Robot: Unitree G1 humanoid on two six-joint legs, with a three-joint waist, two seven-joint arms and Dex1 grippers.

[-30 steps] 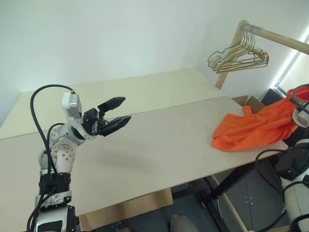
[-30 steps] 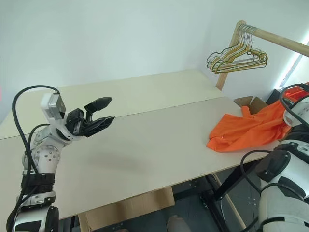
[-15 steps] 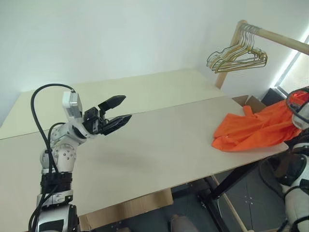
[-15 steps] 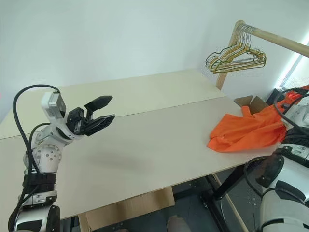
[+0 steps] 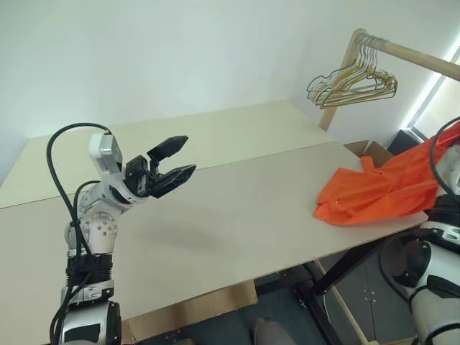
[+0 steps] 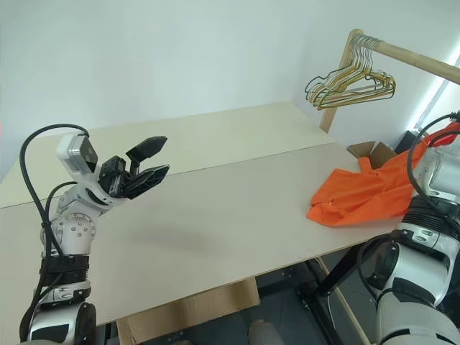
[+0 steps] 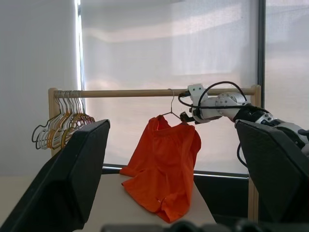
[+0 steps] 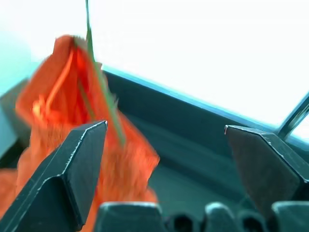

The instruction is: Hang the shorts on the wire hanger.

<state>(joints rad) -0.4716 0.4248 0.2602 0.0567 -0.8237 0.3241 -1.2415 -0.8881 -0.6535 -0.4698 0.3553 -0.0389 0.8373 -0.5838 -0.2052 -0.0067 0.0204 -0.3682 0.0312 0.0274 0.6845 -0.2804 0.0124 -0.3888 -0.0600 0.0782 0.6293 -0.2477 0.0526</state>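
Two head views come first. The left gripper is raised over the pale table, jaws apart and holding nothing, as it was a second ago. The shorts lie well off from those jaws, spread over the table's far right corner and rising off its edge toward the right arm. Compared with the earlier frame, the cloth's upper end sits higher and the right arm stands more upright beside it. A bunch of gold hangers hangs on the wooden rail behind.

From the left wrist, the shorts appear between the two open fingers, far ahead of them. They hang from the wire hanger, whose hook is over the rail, and their lower part rests on the table corner. The right gripper is just beside the hanger's shoulder; whether it touches the cloth cannot be told.

From the right wrist, the jaws are wide apart and hold nothing, where a second ago they were shut. The shorts and the thin green hanger wire sit just past the one finger, outside the gap.
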